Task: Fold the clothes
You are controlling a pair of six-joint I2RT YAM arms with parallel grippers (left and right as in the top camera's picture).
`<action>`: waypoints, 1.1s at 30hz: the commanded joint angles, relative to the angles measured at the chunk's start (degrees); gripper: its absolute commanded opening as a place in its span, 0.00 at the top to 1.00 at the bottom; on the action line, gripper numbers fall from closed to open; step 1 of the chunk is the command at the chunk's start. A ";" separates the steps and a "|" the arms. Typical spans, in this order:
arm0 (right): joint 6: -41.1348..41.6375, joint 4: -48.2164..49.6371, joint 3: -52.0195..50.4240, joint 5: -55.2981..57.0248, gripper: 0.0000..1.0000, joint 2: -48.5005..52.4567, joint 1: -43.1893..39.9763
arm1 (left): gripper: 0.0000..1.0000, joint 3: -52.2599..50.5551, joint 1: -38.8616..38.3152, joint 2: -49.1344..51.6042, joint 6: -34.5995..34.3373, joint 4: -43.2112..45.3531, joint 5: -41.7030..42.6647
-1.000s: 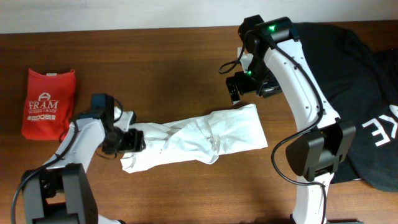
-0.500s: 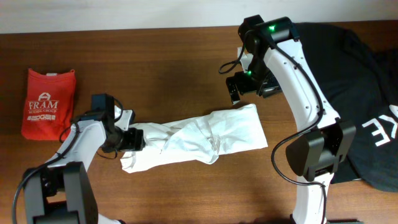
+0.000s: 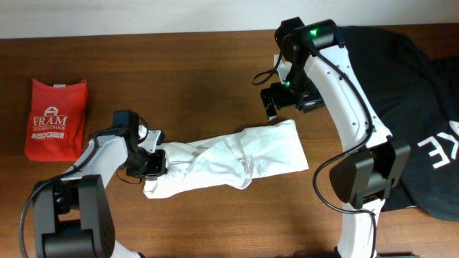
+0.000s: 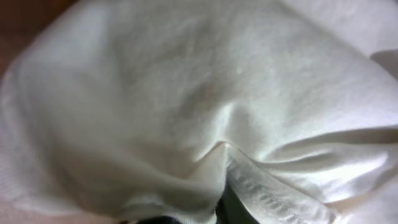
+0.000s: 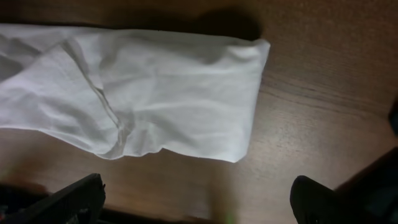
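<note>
I am watching the white T-shirt (image 3: 237, 159) lying as a long, wrinkled strip across the middle of the wooden table (image 3: 201, 72), running from lower left up to the right. The left gripper (image 3: 152, 163) is pressing into its left end. White cloth is filling the left wrist view, and that gripper is nearly closed. The right gripper (image 5: 196, 199) is hovering over the shirt's right end with its fingers spread wide, holding nothing. A red FRAM shirt (image 3: 57, 118) is sitting at the far left, and a black shirt (image 3: 423, 93) is lying at the right.
</note>
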 commanded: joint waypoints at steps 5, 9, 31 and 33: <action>0.22 -0.26 0.26 4.85 0.01 -0.26 -4.24 | 0.87 12.22 6.54 2.12 -4.50 -7.02 -7.89; -1.68 -0.26 0.26 5.86 0.01 -0.26 -8.83 | 0.86 21.68 10.43 2.12 -4.72 -11.93 -11.76; -3.02 -0.26 0.26 3.65 0.01 -0.15 -15.43 | 0.85 42.77 -20.83 9.05 -12.24 -32.26 -7.91; -3.02 -0.26 0.26 3.65 0.01 -0.15 -15.43 | 0.85 42.77 -22.75 10.29 -12.39 -31.61 -6.67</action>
